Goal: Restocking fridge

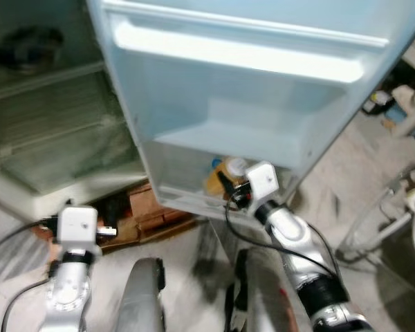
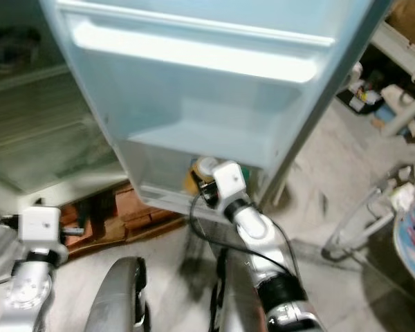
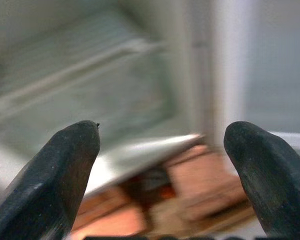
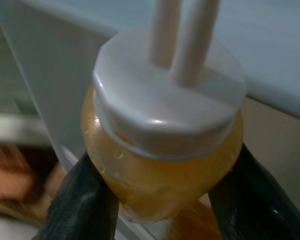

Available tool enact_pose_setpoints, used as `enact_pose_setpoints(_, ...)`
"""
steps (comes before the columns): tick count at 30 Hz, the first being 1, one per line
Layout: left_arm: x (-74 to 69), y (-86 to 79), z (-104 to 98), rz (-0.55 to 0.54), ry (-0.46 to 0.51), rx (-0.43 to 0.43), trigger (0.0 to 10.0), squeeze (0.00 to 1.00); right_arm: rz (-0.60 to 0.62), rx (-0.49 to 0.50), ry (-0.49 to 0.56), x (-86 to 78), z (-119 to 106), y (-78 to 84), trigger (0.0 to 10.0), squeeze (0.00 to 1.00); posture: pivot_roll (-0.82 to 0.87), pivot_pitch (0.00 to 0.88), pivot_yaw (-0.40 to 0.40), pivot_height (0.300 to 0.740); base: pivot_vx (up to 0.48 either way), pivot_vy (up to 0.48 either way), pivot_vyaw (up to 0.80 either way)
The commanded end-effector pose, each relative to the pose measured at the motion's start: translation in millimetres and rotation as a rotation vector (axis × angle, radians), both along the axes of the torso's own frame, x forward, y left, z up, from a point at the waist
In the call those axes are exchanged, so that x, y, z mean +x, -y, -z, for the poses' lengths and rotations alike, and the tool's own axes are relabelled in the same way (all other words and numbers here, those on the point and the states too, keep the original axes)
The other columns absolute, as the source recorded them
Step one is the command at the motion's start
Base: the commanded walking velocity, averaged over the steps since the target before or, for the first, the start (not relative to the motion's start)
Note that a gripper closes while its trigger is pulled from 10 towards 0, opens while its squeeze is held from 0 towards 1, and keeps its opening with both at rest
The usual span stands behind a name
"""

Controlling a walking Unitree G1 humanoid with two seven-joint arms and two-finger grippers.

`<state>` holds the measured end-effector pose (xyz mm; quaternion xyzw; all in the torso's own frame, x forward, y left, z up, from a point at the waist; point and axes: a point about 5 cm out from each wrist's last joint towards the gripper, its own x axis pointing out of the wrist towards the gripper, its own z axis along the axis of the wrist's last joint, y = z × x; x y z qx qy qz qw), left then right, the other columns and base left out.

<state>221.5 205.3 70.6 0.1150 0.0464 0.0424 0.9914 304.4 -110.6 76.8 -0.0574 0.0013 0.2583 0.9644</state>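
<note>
Silver jointed arms, white box wrists, black cables — glossy black pincer fingers [image 3: 70,175].

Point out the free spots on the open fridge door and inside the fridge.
Free: the door's upper shelf and the bare shelves inside the fridge. Crowded: the bottom door bin, where the right gripper holds an amber jar beside another item.

No text, brand or number can be read here — the jar [image 4: 162,150] shows a plain white lid and no label on the visible side, and the fridge door [image 1: 263,117] appears blank, perhaps only through blur — nothing legible
</note>
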Motion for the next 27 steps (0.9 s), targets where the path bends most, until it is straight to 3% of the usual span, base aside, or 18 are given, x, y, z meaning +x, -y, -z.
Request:
enact_pose_setpoints(1, -8.9, -11.3, 5.5, -0.033, -0.038, 0.020, 10.0, 0.00, -0.020, 0.029, 0.027, -1.8, -4.7, -6.9, 10.0, 0.00, 0.08, 0.187, -0.031, 0.611, 0.000, 0.000, 0.76)
enact_pose_setpoints(19, -9.6, -12.1, 7.1, -0.039, -0.052, 0.029, 10.0, 0.00, -0.052, 0.053, 0.013, -4.8, -4.3, -9.9, 10.0, 0.00, 0.08, 0.192, -0.028, 0.611, 0.000, 0.000, 0.67)
enact_pose_setpoints(27, -14.8, -14.2, 8.2, -0.055, -0.063, 0.040, 10.0, 0.00, -0.016, 0.046, 0.025, -0.1, -5.9, -15.9, 10.0, 0.00, 0.09, 0.208, -0.027, 0.611, 0.000, 0.000, 0.00)
